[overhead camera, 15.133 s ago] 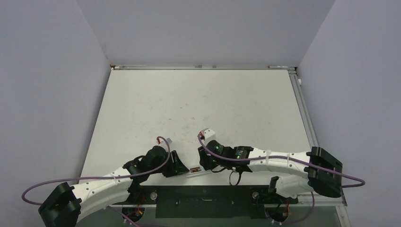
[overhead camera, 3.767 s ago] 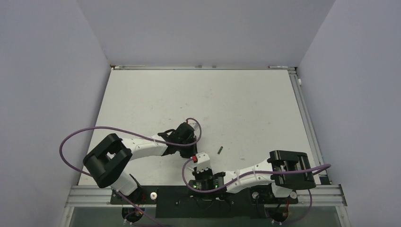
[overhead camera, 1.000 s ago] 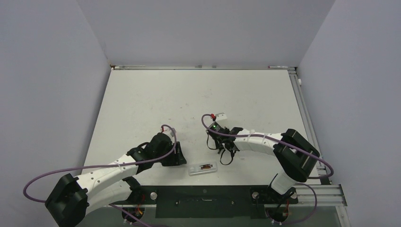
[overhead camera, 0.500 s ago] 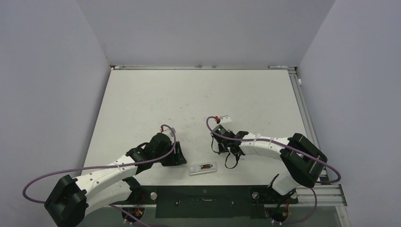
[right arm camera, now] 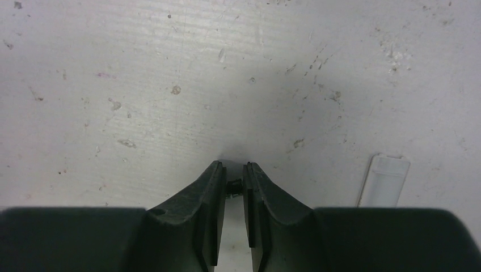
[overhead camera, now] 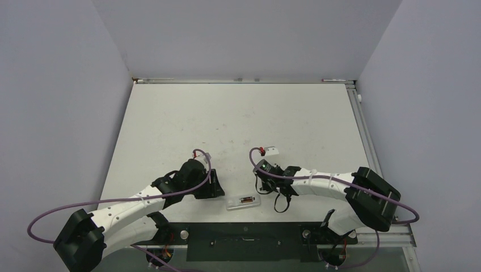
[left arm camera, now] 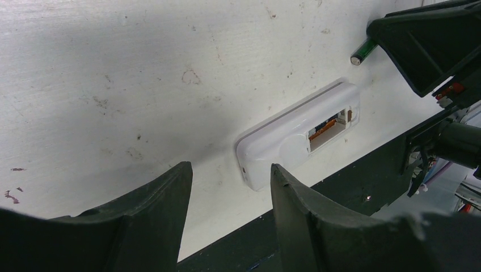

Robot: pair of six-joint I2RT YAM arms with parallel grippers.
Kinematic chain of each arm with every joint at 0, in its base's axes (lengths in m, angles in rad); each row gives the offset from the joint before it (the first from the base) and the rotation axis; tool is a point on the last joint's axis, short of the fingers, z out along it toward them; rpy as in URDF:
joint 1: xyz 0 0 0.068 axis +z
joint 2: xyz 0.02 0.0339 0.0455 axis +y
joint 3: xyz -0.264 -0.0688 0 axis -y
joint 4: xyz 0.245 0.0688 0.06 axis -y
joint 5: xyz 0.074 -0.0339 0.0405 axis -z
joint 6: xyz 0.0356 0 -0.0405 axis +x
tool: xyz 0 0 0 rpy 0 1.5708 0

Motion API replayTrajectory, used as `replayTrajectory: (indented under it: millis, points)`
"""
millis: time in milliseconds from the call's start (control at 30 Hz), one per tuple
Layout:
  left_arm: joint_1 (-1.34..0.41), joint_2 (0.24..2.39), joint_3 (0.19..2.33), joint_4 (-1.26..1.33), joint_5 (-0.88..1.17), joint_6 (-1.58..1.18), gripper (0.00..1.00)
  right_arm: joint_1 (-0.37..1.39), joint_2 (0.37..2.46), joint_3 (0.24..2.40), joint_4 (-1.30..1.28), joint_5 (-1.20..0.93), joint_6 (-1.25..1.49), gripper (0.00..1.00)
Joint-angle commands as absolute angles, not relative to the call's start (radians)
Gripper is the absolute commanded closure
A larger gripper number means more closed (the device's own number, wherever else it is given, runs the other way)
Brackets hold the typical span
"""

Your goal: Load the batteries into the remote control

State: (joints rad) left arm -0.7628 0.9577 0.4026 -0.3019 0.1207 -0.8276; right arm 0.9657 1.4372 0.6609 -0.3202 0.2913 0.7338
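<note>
The white remote control [overhead camera: 244, 201] lies back-up near the table's front edge, its battery bay [left arm camera: 329, 124] open with metal contacts showing. My right gripper [overhead camera: 260, 188] hangs just behind its right end, shut on a dark battery [right arm camera: 233, 187] that is pinched at the fingertips. In the left wrist view this battery [left arm camera: 362, 53] sticks out from under a right finger [left arm camera: 425, 45], light end towards the remote control [left arm camera: 298, 136]. My left gripper [left arm camera: 230, 173] stands open and empty, left of the remote control and apart from it. The remote control's loose battery cover shows in the right wrist view.
The black base rail [overhead camera: 244, 233] runs along the table's front edge just below the remote. Grey walls [overhead camera: 62, 85] enclose the white, scuffed table [overhead camera: 238, 119] on three sides. Purple cables [overhead camera: 113, 199] loop from both arms.
My right gripper has come nearer across the table, carrying the battery to just behind the remote. The left arm and the remote have not moved.
</note>
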Motion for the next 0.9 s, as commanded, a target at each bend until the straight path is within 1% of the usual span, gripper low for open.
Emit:
replayTrajectory:
  millis: [0,433,733,867]
  points:
    - [-0.756,0.962,0.402,-0.255,0.137,-0.833,0.5,1.005,1.425,0.629,-0.369,0.294,0.804,0.81]
    - [-0.756,0.982,0.415,-0.24,0.146,-0.836,0.5,1.107,1.364,0.612,-0.448,0.352,0.92,0.81]
    - [-0.756,1.003,0.417,-0.224,0.149,-0.834,0.5,1.145,1.265,0.55,-0.467,0.355,0.981,0.81]
    - [-0.756,1.006,0.413,-0.225,0.149,-0.832,0.5,1.152,1.203,0.553,-0.494,0.377,0.99,0.78]
